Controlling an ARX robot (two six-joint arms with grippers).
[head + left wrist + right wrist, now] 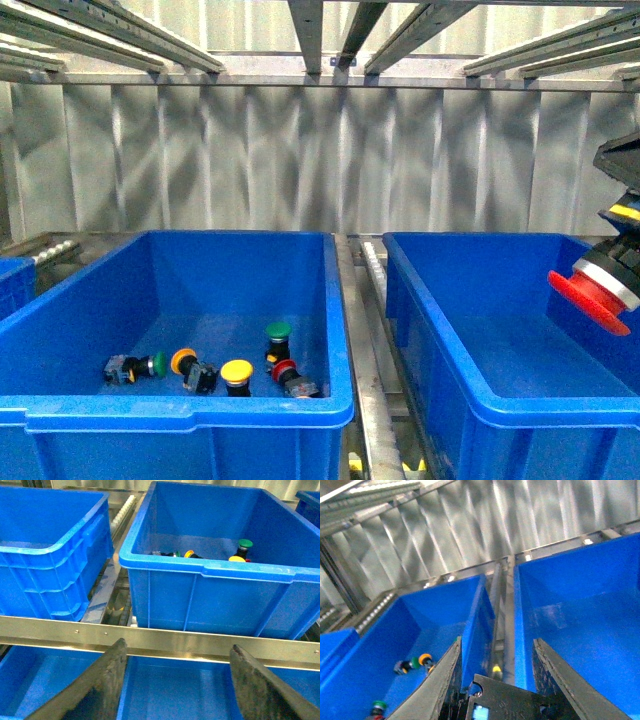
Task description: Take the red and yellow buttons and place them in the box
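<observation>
My right gripper [622,235] is shut on a red button [588,296] and holds it, cap pointing left, above the right blue box [440,350], which looks empty. In the right wrist view the button's black body [506,700] sits between the fingers [442,680]. The left blue box [190,412] holds a yellow button [237,372], an orange-yellow one [184,360], a red one [285,370] and two green ones [278,330]. My left gripper [178,646] is open and empty, below and in front of that box [210,570].
A metal rail [200,642] runs across just beyond the left fingertips, with more blue crates [175,690] under it. A roller track [362,330] separates the two boxes. A corrugated metal wall [320,160] stands behind, with frame bars overhead.
</observation>
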